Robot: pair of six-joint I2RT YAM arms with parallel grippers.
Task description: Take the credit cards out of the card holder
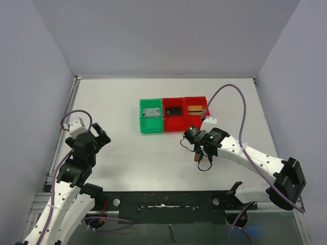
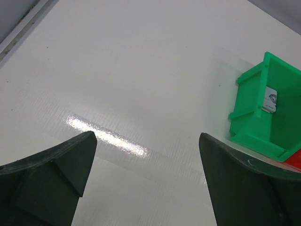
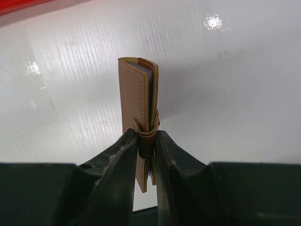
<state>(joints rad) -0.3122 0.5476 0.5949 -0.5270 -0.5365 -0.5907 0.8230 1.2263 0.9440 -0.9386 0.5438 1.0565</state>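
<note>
- While pinched between the two dark fingers of the right gripper, stands edge-on to the wrist camera: thin brown leather-like bifold card holder, folded shut, with its closing strap caught inside the clamp.
- Lies with the long axis across the fingers of the right gripper, an end sticking out on either side; cannot tell whether either end touches the white surface.
- Shows of the blue-grey inner pockets only a thin line along one edge, so probably must be unfastened and opened before any more cards can come out.
- Left gripper: spread wide, holding nothing, above the surface far on the left side, well apart from the card holder, with a green plastic bin ahead and to its right.
- Right arm much nearer, therefore; likely needs the left one to cross toward the middle and take a free end.
- Already lying in the rightmost red plastic bin, just behind the right gripper: one gold-yellow flat credit card.
</note>
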